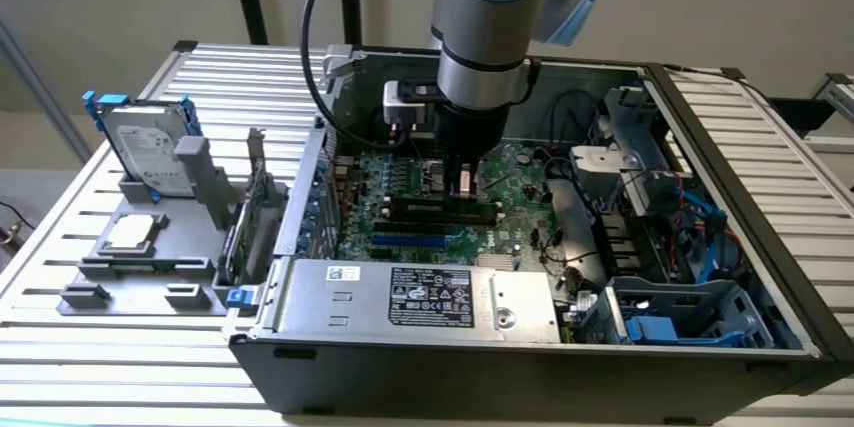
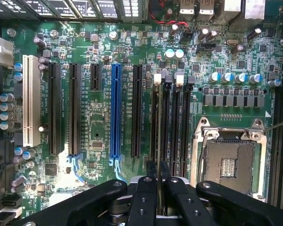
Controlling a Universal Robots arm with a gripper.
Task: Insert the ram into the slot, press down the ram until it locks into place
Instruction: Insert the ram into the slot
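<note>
Fingers (image 2: 147, 193) of the hand (image 2: 158, 165) were clamped together on the ram (image 2: 159, 136), which the wrist view caught edge-on — a thin pale line standing upright between them. It ran along the slot (image 2: 154, 117), the one of four parallel black memory sockets that lay nearest the blue expansion slot (image 2: 115, 110). Whether its lower edge had entered that socket could not be told. White end clips (image 2: 157, 78) showed at the far end of the sockets. The open CPU socket (image 2: 228, 165) lay just beside the group on the green motherboard (image 2: 101, 136).

In the exterior view the arm (image 1: 487, 37) came straight down into the open computer case (image 1: 534, 367), the hand low over the memory sockets near the middle of the board. The case lay on its side on the slatted bench (image 1: 107, 357) — and a hard drive (image 1: 144, 152) stood upright in a grey fixture toward the exterior view's left, well apart from the hand.
</note>
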